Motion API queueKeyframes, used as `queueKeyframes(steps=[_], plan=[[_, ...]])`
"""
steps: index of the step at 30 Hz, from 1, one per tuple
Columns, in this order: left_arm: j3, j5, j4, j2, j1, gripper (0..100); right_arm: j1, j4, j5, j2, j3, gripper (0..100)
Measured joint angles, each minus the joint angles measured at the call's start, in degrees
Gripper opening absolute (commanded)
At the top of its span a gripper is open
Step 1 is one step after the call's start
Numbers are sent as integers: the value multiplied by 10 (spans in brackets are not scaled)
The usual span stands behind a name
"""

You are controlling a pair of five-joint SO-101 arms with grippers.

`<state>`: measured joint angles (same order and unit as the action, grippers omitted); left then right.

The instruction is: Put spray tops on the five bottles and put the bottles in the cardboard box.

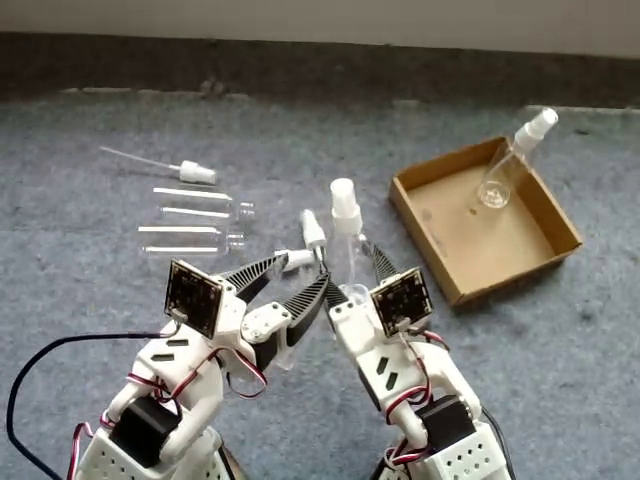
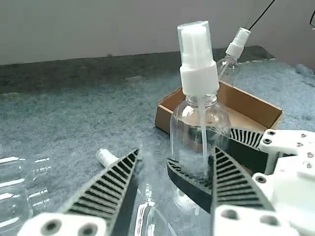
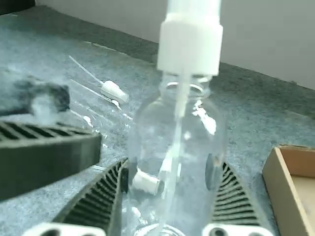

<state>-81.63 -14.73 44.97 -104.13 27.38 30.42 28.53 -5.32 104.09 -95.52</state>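
Grey carpet makes a soft footing under all this, but my worry is higher up. The spray top [image 3: 189,44] looks perched on the neck rather than screwed home, so tilting it toward the cardboard box [image 1: 455,220] could shake it loose. The left gripper [image 2: 176,152], jaws partly open and holding nothing, sits close beside the upright bottle [image 3: 174,147] and might nudge it. The right gripper [image 3: 170,177] is clamped around that bottle's lower body.

Indoor robotics test bench, lab or workshop type. Grey felt-like fabric work surface [image 1: 300,130]; plain pale wall [image 1: 320,15] along top edge; white plastic robot arm with exposed wiring [image 1: 170,395], lower left.
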Motion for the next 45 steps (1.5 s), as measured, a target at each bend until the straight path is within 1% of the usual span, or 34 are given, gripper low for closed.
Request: queueKeyframes(steps=[2, 3, 5, 7, 18, 25, 30, 38, 42, 45], plan=[[-4, 0, 0, 0, 0, 7, -11, -28, 0, 0, 0, 131], [-4, 0, 0, 0, 0, 3, -25, -43, 0, 0, 0, 131], [-4, 0, 0, 0, 0, 26, -57, -68, 1, 0, 0, 131], [-7, 0, 0, 0, 2, 27, -76, -78, 1, 0, 0, 131], [-51, 0, -3, 0, 107, 27, -75, -84, 1, 1, 74, 131], [-120, 0, -82, 0, 151, 27, -18, -84, 1, 1, 105, 131], [-123, 0, -102, 0, 182, 27, 29, -84, 1, 1, 108, 131], [-123, 0, -120, 0, 185, 27, 113, -84, 1, 1, 108, 131], [-123, 0, -122, 0, 184, 27, 127, -67, 1, 1, 108, 131], [-123, 0, -124, 1, 160, 27, 128, -52, 1, 7, 109, 131]])
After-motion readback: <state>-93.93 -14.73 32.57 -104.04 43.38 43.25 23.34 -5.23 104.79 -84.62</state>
